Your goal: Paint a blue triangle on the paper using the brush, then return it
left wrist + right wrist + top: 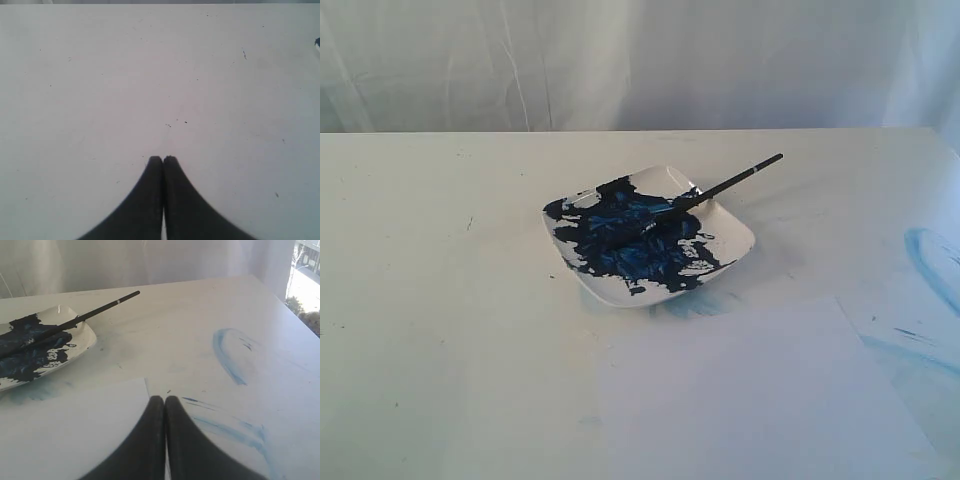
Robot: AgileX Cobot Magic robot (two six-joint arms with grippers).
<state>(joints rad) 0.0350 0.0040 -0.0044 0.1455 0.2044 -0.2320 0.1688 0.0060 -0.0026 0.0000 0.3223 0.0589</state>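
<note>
Since the paper (750, 400) lies bare of any brushstroke on the tabletop (440, 300) just in front of the dish (735, 238), painting is judged not begun. The brush (732, 183) rests across the dish, bristles in dark-blue paint, handle overhanging the rim. Left gripper (163, 160) and right gripper (164, 400) show fingers pressed together, holding nothing. Pickup, painting and return all remain.

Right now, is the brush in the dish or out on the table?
In the dish: the brush lies with bristles in the paint, handle leaning out over the rim.
</note>
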